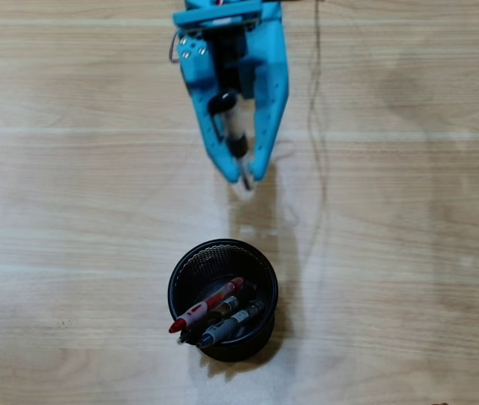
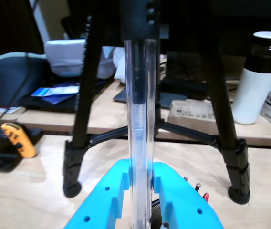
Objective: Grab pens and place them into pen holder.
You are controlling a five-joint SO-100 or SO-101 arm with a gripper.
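Note:
My blue gripper (image 1: 241,173) is at the top centre of the overhead view, shut on a clear-barrelled pen with a black cap (image 1: 231,126). In the wrist view that pen (image 2: 141,119) stands upright between the blue jaws of the gripper (image 2: 140,183), its black cap at the top. The round black mesh pen holder (image 1: 223,299) stands below the gripper in the overhead view, apart from it. Inside it lie a red pen (image 1: 208,305), a black pen and a grey-blue pen (image 1: 233,322). In the wrist view their tips (image 2: 197,187) peek out past the right jaw.
In the wrist view a black tripod (image 2: 85,114) straddles the table ahead, with one foot (image 2: 71,188) left and another (image 2: 239,193) right. A white bottle (image 2: 252,78), an orange controller (image 2: 16,139) and desk clutter lie beyond. A thin cable (image 1: 317,126) runs down the wooden tabletop.

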